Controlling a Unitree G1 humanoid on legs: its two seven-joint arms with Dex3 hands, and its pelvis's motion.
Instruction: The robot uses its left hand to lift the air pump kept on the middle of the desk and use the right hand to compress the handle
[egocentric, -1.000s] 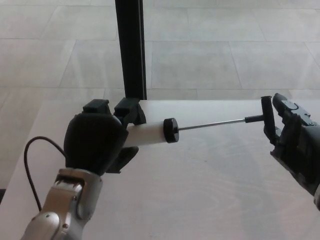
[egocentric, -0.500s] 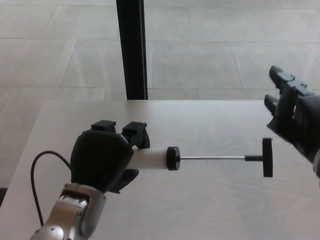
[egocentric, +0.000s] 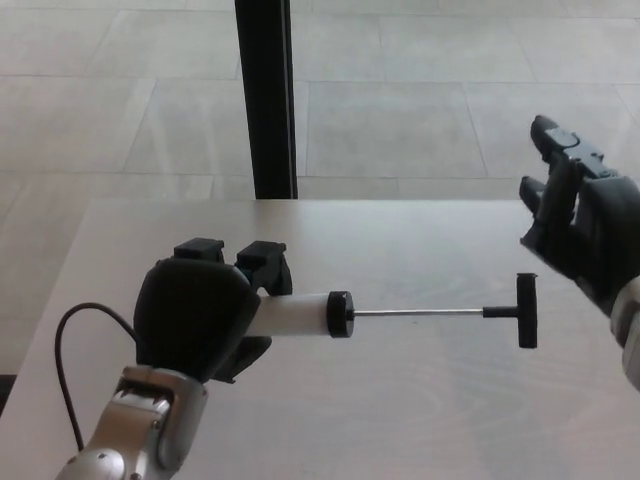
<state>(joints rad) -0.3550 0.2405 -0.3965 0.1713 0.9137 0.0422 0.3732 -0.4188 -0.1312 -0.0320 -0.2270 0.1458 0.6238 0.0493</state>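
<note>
Left hand (egocentric: 195, 315): its fingers (egocentric: 262, 262) are wrapping around the white barrel of the air pump (egocentric: 300, 314), holding it clamped. The hand's black back is facing the camera and hiding the near end of the barrel. The silver forearm (egocentric: 140, 430) is entering from the lower left corner of the head view.

Air pump: it is lying roughly level in the left hand's grasp, above the middle of the counter (egocentric: 400, 400), with its length running toward the robot's right. A black end cap (egocentric: 340, 314) is closing the barrel. From the cap a thin metal rod (egocentric: 418, 313) is standing fully drawn out, ending in a black T-handle (egocentric: 526, 310) whose crossbar is sitting upright.

Right hand (egocentric: 580, 225): it is hovering above and just beyond the T-handle, clear of it, with a visible gap between the two. Its fingers (egocentric: 553, 140) are spread apart and pointing up and away, gripping nothing.

Surroundings: a thin black cable (egocentric: 62, 350) is looping over the left edge of the counter near the left forearm. The pale wood-grain counter is showing no other items. Beyond its far edge a black vertical post (egocentric: 266, 95) is rising from a floor (egocentric: 420, 100) of large grey tiles.
</note>
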